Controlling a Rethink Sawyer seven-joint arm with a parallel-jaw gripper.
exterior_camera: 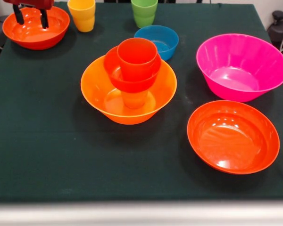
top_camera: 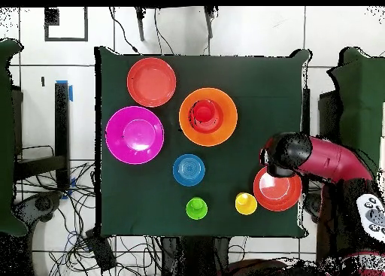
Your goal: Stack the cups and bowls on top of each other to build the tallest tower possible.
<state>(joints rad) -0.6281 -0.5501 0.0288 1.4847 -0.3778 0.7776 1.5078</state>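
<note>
A tower stands mid-table: a large orange bowl holds an orange cup. A small red-orange bowl rests on that cup, and a red-orange cup sits in it. My gripper hangs open above a wide red-orange bowl at the far left corner, with nothing between its black fingers. Loose pieces are a yellow cup, a green cup, a small blue bowl, a magenta bowl and a second wide red-orange bowl.
A dark green cloth covers the table. In the overhead view the red arm reaches in from the right over the corner bowl. Cables and dark equipment lie on the floor around the table.
</note>
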